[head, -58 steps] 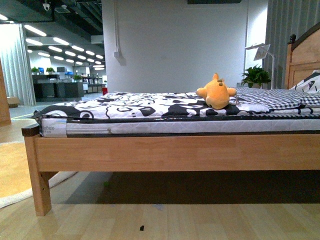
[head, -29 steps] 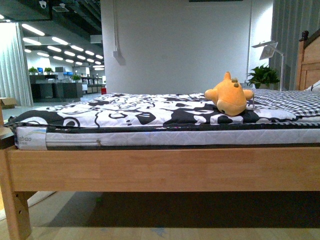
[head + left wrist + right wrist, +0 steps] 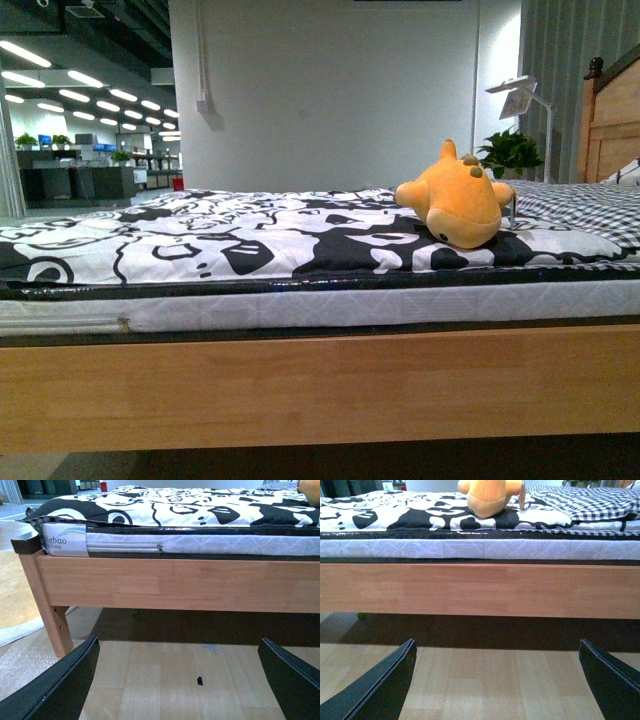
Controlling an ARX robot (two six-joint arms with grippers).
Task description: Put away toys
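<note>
The toy (image 3: 455, 200) lies on the bed (image 3: 120, 395), on the black-and-white sheet (image 3: 200, 240), toward the right side in the front view and near the place where the checked blanket (image 3: 590, 205) begins — it is an orange-yellow plush with a round body, one pointed ear up and small brownish spots on top. It rests on the sheet and no gripper touches it. Under the sheet there is a white mattress (image 3: 300, 305), and under this the wooden rail (image 3: 400, 385) of the bed, which runs across the whole front view. At the right edge stands the headboard (image 3: 610, 120); behind the bed I see a plant (image 3: 510, 152) and a white lamp (image 3: 520, 95). In the left wrist view the left gripper (image 3: 178, 641) is low, over the wood floor (image 3: 165, 680), facing the bed's corner leg (image 3: 52, 625); its two dark fingers (image 3: 65, 690) are spread wide and nothing is between them. A small black bit (image 3: 199, 681) lies on the floor in front of it. The right gripper (image 3: 496, 641) is the same — fingers wide apart, empty, low before the rail, and the toy shows above on the sheet, well apart from it. A small green thing (image 3: 361, 615) lies under the bed, too small to tell what it is
</note>
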